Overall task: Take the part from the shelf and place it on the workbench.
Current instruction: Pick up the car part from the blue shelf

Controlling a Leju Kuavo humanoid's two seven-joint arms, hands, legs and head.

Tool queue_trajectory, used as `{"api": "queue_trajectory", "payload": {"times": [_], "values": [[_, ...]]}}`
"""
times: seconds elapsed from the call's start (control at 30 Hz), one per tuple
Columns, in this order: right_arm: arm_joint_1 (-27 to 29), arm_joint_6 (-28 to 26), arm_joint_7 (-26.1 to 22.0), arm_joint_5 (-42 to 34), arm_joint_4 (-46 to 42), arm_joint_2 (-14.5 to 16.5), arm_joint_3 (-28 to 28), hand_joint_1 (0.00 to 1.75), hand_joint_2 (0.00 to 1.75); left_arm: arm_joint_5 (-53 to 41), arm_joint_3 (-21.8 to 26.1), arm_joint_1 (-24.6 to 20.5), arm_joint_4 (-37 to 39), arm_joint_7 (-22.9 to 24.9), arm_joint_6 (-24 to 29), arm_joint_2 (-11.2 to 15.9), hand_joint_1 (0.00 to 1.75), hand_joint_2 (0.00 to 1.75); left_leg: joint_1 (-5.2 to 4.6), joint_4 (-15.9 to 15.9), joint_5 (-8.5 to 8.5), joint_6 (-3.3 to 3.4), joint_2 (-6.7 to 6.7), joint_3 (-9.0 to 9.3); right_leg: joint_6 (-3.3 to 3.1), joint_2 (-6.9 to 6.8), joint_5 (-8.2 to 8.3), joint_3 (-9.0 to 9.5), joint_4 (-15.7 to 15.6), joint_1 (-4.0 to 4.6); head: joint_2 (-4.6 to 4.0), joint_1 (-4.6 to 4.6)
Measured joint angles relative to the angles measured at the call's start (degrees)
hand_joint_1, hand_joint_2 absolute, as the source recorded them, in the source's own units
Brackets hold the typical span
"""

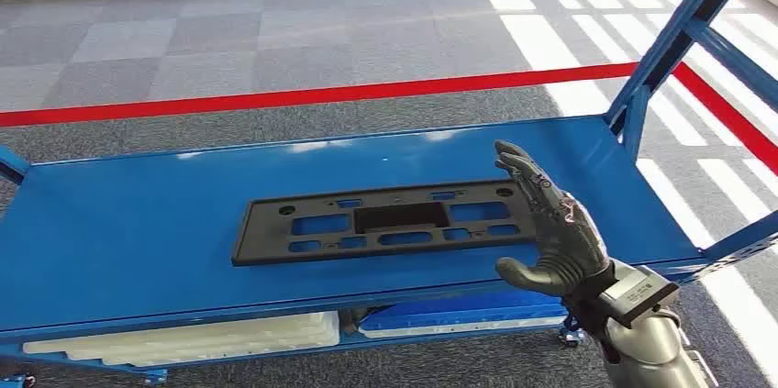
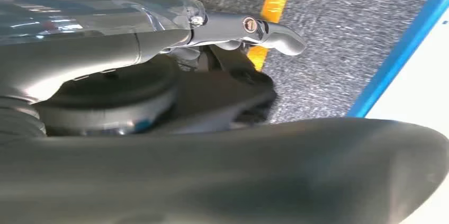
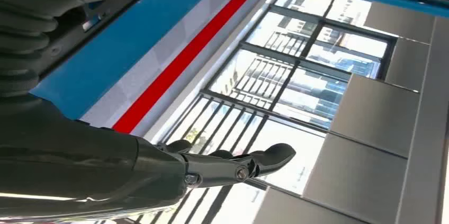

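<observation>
A flat black plastic part (image 1: 385, 221) with several cut-outs lies in the middle of the blue shelf (image 1: 119, 223). My right hand (image 1: 549, 223) hovers at the part's right end, fingers stretched out and apart, thumb pointing left, holding nothing. In the right wrist view its fingers (image 3: 233, 167) reach out against windows, with a strip of the blue shelf (image 3: 122, 54) beside them. In the left wrist view my left hand (image 2: 249, 30) hangs over grey carpet with its fingers extended and nothing in them.
Blue uprights of the shelf frame (image 1: 679, 35) rise at the right. A lower shelf holds white trays (image 1: 183, 338) and a blue one (image 1: 459, 315). A red line (image 1: 321, 93) crosses the grey carpet beyond the shelf. Yellow floor tape (image 2: 275, 1) lies below my left hand.
</observation>
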Motion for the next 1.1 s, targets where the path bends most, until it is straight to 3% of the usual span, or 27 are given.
{"api": "queue_trajectory", "payload": {"times": [0.07,0.13,0.2,0.27,0.47,0.73,1.1], "values": [[-0.2,-0.4,0.3,1.1,0.1,-0.3,0.1,0.00,1.75,0.0,0.0,-0.1,0.0,0.0,0.0,0.0,0.00,0.00,-0.09,-0.7,-0.65,0.59,0.09,0.35,0.28,0.10,-0.13,-0.07,0.1,0.14,0.00,0.04],[-0.6,-1.4,1.2,3.3,0.4,-0.9,0.5,0.00,0.87,0.0,0.0,-0.1,0.1,0.0,0.0,-0.1,0.00,0.00,-0.30,-1.3,-1.29,1.33,0.17,0.73,0.64,0.16,-0.25,0.01,0.0,0.22,0.00,0.07],[-1.2,-2.2,2.3,5.2,1.0,-1.7,1.0,0.00,0.87,-0.1,0.0,0.0,0.1,0.0,0.1,-0.1,0.00,0.00,-0.46,-1.3,-1.32,1.53,0.15,0.74,0.83,0.12,-0.18,0.26,-0.3,0.12,0.01,0.06],[-2.1,-2.6,3.6,6.9,2.1,-2.5,1.6,0.00,1.75,-0.2,0.0,-0.1,0.1,0.0,0.1,0.0,0.00,0.00,-0.53,-1.3,-1.41,1.68,0.14,0.76,1.02,0.16,-0.10,0.39,-0.6,0.05,0.01,0.06],[-5.2,-4.0,6.9,12.5,7.3,-4.9,5.7,0.00,1.75,-1.0,0.0,-0.3,0.1,0.0,0.2,0.0,0.00,0.00,-0.70,-1.2,-1.50,1.98,0.14,0.81,1.36,0.19,0.00,0.50,-0.9,-0.11,0.00,0.06],[-8.4,-4.2,8.3,14.0,13.3,-7.1,13.3,0.00,1.75,-1.7,0.0,-0.3,0.1,0.1,0.4,0.0,0.00,0.00,-0.69,-1.2,-1.48,2.02,0.14,0.85,1.40,0.18,-0.01,0.52,-0.9,-0.11,0.00,0.06],[-13.3,-3.3,5.6,15.3,17.3,-9.3,21.9,0.00,1.75,-3.1,-0.5,-0.4,0.1,0.6,0.4,0.0,0.00,0.00,-0.71,-1.2,-1.48,2.02,0.14,0.85,1.42,0.19,-0.02,0.52,-0.9,-0.12,0.00,0.06]]}}
